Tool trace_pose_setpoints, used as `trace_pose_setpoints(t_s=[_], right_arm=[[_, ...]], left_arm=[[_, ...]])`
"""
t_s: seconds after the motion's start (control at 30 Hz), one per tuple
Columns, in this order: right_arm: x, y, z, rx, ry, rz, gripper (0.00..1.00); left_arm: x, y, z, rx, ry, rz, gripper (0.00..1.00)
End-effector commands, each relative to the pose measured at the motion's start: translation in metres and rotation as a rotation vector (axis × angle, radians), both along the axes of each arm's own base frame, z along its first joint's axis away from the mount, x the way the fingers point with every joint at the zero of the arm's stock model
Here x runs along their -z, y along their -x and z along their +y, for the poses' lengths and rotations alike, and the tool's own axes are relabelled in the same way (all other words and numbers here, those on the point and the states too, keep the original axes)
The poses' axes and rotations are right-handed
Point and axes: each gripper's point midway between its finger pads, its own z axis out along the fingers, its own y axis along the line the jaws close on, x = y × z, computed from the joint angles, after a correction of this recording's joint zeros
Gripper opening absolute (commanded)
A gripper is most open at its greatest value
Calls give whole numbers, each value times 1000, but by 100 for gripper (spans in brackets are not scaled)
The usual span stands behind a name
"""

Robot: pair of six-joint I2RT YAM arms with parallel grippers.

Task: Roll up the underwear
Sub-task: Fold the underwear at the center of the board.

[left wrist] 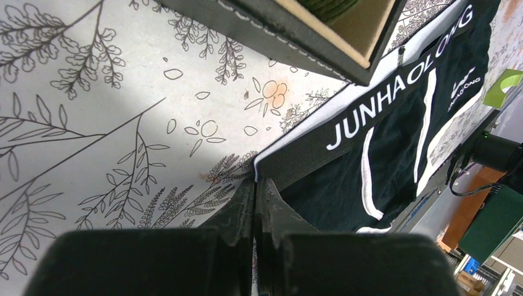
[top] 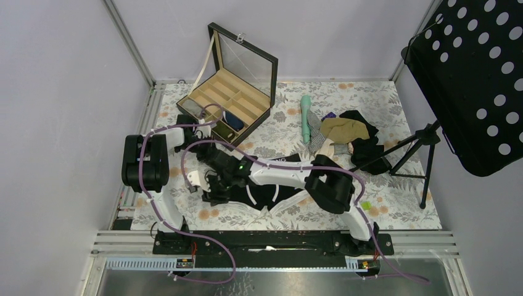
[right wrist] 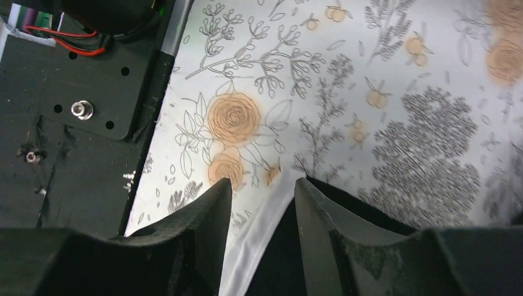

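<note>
Pale grey walls (top: 61, 92) stand at the left, far and right sides. The bench (top: 401, 203) wears a white cloth (top: 370, 98) with flowers and leaves. At the right, a black board (top: 475, 74) with white dots sits on a tripod (top: 425, 148).

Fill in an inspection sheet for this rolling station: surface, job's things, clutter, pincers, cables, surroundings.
Surface: floral tablecloth, lying flat.
Job's things: the underwear is spread flat, not yet rolled.
Clutter: open compartment box at far left; garment pile at far right.
Pincers: left pincer shut, apparently on the underwear's corner; right pincer open, astride its white-trimmed edge.
Cables: purple cables loop along both arms.
Surroundings: black perforated panel at right; grey walls.
</note>
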Motion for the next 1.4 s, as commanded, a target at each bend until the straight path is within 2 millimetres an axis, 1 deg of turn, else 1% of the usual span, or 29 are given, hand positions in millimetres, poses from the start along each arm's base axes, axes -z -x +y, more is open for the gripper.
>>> trace_pose_setpoints(t_s=[0.0,0.17,0.43,0.57,0.73,0.8,0.9,0.97,1.0,1.03,1.1,1.17,1.27,1.33,1.37], right_arm=[[2,-4,26,22,-34,-68,49],[20,-6,27,35,-4,-95,46],[31,-8,22,42,19,-114,44],[39,-4,21,33,32,-106,43],[54,1,19,21,60,-110,41],[59,3,17,11,70,-115,38],[64,7,16,1,83,-113,31],[57,9,19,1,69,-103,24],[51,12,23,0,54,-92,17],[42,14,28,-2,34,-79,11],[21,18,38,-11,-11,-48,4],[-6,25,50,-35,-63,-4,2],[-49,33,66,-57,-150,54,0],[-73,36,73,-65,-198,96,0],[-82,37,76,-64,-214,118,0]], left_arm=[[-11,-8,3,-4,-23,-64,0],[-10,-4,3,-3,-27,-61,0],[-13,-5,2,-1,-18,-73,0],[-14,-4,2,0,-16,-74,0],[-14,-4,2,3,-15,-77,0],[-14,-3,2,3,-15,-77,0],[-14,-3,2,4,-17,-78,0],[-16,-2,2,7,-19,-82,0],[-18,-2,3,7,-21,-87,0],[-21,-3,4,5,-22,-94,0],[-29,-3,8,-1,-21,-105,0],[-41,-4,15,-4,-26,-123,0],[-65,-3,25,-13,-38,-169,0],[-81,-5,27,-2,-51,-206,0],[-89,-5,27,8,-49,-219,0]])
